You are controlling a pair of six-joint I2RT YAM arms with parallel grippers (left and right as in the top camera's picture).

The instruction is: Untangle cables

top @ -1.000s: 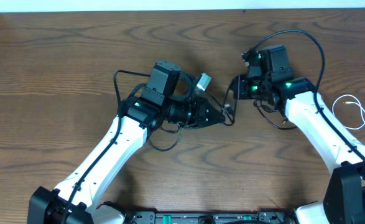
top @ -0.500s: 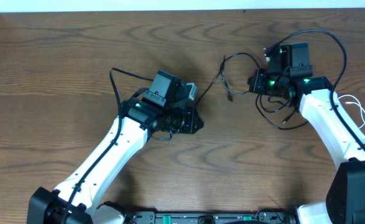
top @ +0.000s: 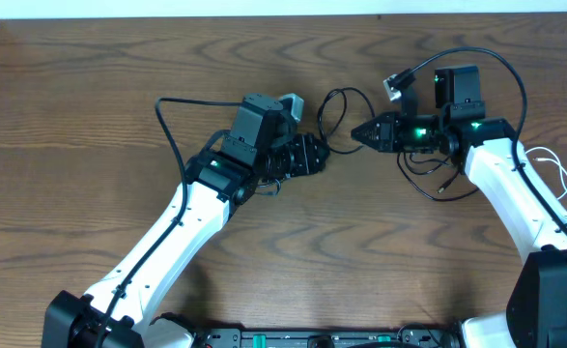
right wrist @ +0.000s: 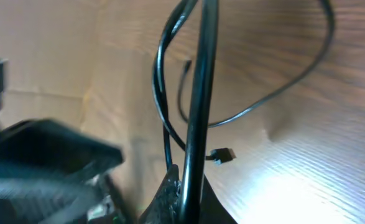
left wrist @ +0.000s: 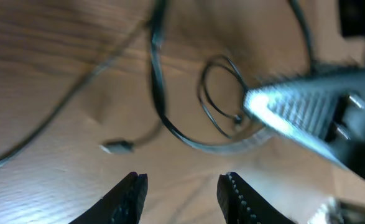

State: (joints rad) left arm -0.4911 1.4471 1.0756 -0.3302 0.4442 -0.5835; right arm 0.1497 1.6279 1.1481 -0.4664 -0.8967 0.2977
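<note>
A thin black cable [top: 345, 90] loops above the table between my two grippers. My right gripper [top: 360, 132] points left and is shut on this cable; in the right wrist view the cable [right wrist: 202, 81] runs up out of the closed jaws, with a small plug end [right wrist: 221, 155] lying beside it. My left gripper [top: 315, 155] is open and empty, just left of the right gripper's tip. In the left wrist view its fingers [left wrist: 131, 194] stand apart above the wood, with the cable [left wrist: 157, 99], a small coil and a plug end [left wrist: 117, 147] ahead. A white cable [top: 552, 172] lies at the far right edge.
Another thin black cord [top: 428, 184] lies curled under the right forearm. The left arm's own thick black wire [top: 167, 116] arcs out to the left. A white wall edge runs along the back of the wooden table [top: 90, 77].
The left gripper swung left, then back toward the right gripper. The right gripper turned to point left, and the black cable's loop shifted with it.
</note>
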